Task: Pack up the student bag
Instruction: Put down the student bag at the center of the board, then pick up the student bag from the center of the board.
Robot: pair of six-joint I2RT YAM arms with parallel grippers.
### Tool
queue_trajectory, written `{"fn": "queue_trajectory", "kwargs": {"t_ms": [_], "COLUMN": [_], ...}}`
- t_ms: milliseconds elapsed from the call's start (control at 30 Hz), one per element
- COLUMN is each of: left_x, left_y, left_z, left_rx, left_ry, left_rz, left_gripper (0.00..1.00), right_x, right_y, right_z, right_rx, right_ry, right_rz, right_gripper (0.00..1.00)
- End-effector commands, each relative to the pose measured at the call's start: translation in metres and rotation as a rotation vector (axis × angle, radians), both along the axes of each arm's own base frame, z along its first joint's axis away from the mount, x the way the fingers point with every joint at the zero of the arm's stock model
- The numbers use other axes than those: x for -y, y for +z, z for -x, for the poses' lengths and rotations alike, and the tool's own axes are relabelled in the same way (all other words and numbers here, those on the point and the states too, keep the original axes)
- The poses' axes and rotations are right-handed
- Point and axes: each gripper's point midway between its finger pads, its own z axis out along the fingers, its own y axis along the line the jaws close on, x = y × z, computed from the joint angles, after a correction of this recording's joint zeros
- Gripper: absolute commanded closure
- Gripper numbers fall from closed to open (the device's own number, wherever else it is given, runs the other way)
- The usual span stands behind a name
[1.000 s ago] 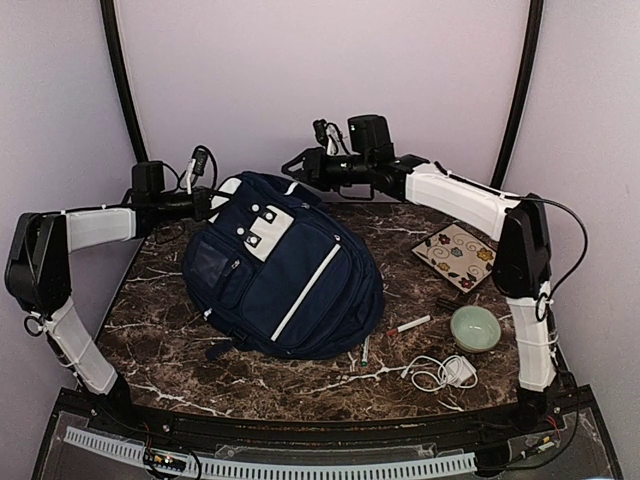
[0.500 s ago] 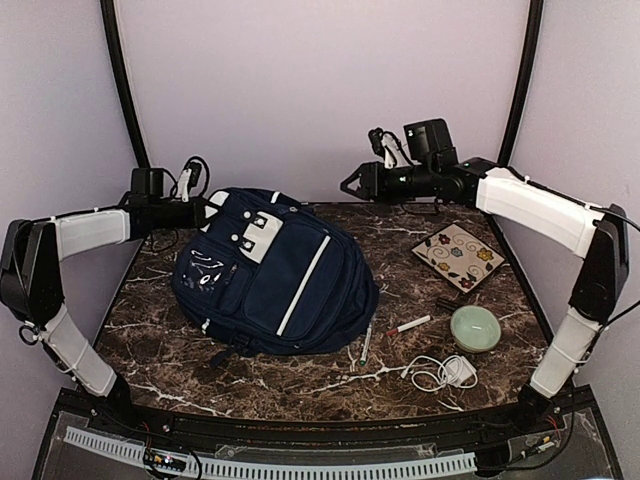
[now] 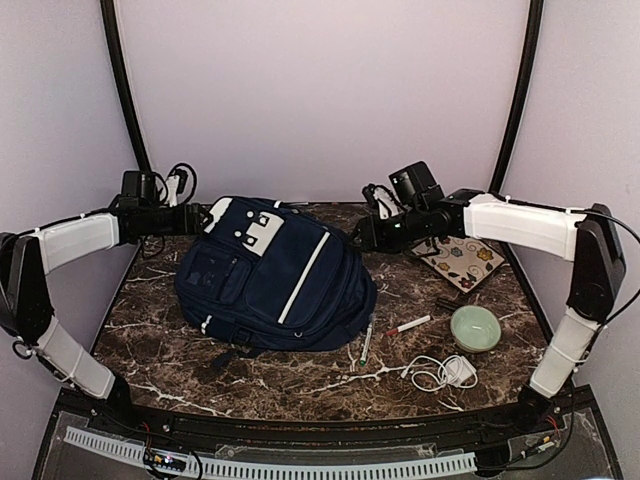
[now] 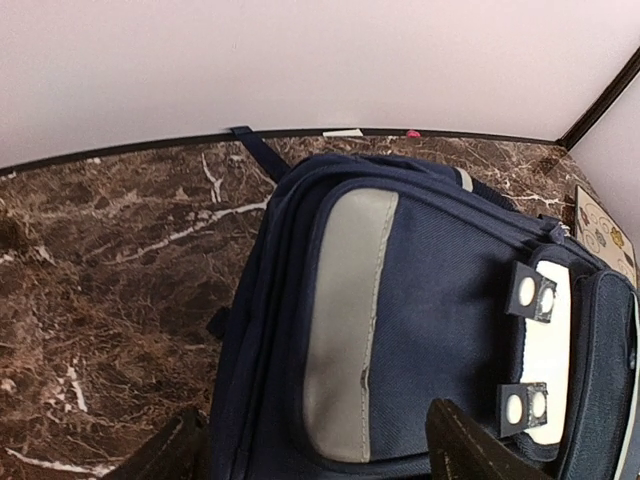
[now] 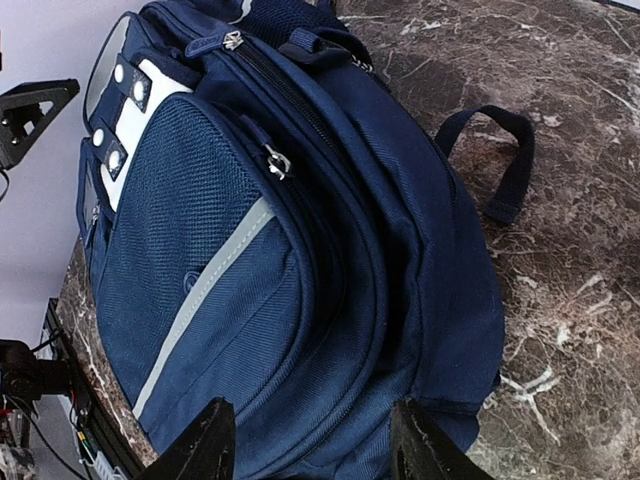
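The student bag lies flat on the marble table, navy with white stripes, its top end at the back left. My left gripper is open at that top end; in the left wrist view its gripper straddles the grey patch without gripping it. My right gripper hangs open just off the bag's right side. In the right wrist view that gripper is above the bag and its zipped compartments, with nothing between the fingers.
Right of the bag lie a floral-patterned card, a green bowl, a white charger with cable, a red-tipped marker and a pen. A loose strap trails on the table. Walls close the back.
My left gripper has opened and let go of the bag's top, and the bag has settled. My right arm swung away from the top, then came down beside the bag's right side.
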Motion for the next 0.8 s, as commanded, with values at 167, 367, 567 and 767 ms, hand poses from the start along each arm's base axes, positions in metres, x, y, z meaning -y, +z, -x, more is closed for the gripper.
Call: {"fn": "queue_trajectory", "kwargs": {"t_ms": [167,367,567,767], "left_x": [-0.006,0.004,0.011,0.023], "left_y": [0.027,0.029,0.026,0.046], "left_z": [0.018,0.026,0.031,0.043], "left_rx": [0.061,0.081,0.081,0.125], "left_ry": [-0.021,-0.096,-0.145,-0.212], "left_rz": [-0.061,-0.057,-0.036,0.008], "left_gripper": [0.21,0.21,0.21,0.22], "right_x": [-0.052,-0.082,-0.107,-0.103], "right_y": [-0.017,-0.023,0.005,0.051], "right_z": [-0.019,-0.021,-0.012,-0.022], "right_rx": [-0.076,-0.141,-0.167,-0.001], "right_ry": [0.099,0.186,0.295,0.325], "right_rz": [-0.116,-0.187,-0.349,-0.286], "right_gripper": [0.44,0.50,0.89,1.00]}}
